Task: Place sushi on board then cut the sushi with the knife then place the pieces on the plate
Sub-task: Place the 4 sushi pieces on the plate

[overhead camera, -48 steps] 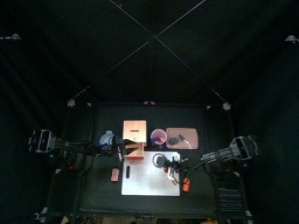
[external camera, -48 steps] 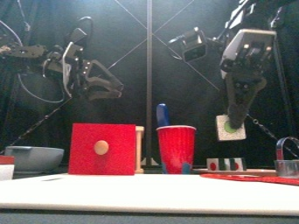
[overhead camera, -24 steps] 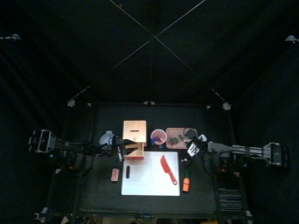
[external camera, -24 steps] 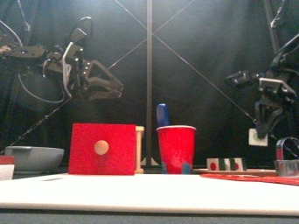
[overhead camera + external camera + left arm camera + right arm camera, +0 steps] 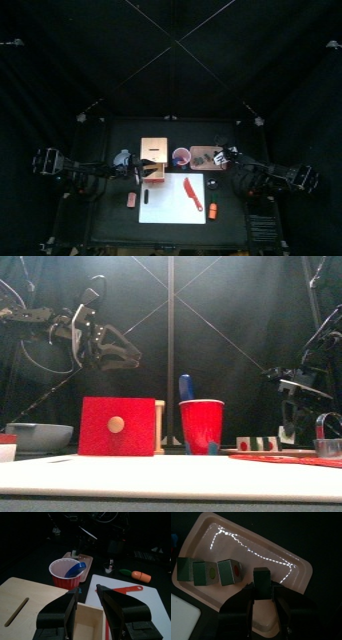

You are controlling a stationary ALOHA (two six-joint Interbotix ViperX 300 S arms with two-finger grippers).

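The worktop (image 5: 112,226) is carrying the white cutting board (image 5: 166,206) at its front. Behind the board is standing the pale wooden box (image 5: 154,158) with its red drawer front. I am hovering my left hand (image 5: 85,592) over that box with the fingers spread and nothing between them.

To the right of the box the pink tray (image 5: 271,547) is lying flat. I am reaching my right hand (image 5: 265,586) down into it, pinching one dark sushi piece (image 5: 261,574) upright at my fingertips. Three more sushi pieces (image 5: 208,571) are standing in a row in the same tray, just beside the one I am gripping.

The red cup (image 5: 67,574) is holding the blue knife (image 5: 77,567). The red knife (image 5: 125,589) is lying on the board.
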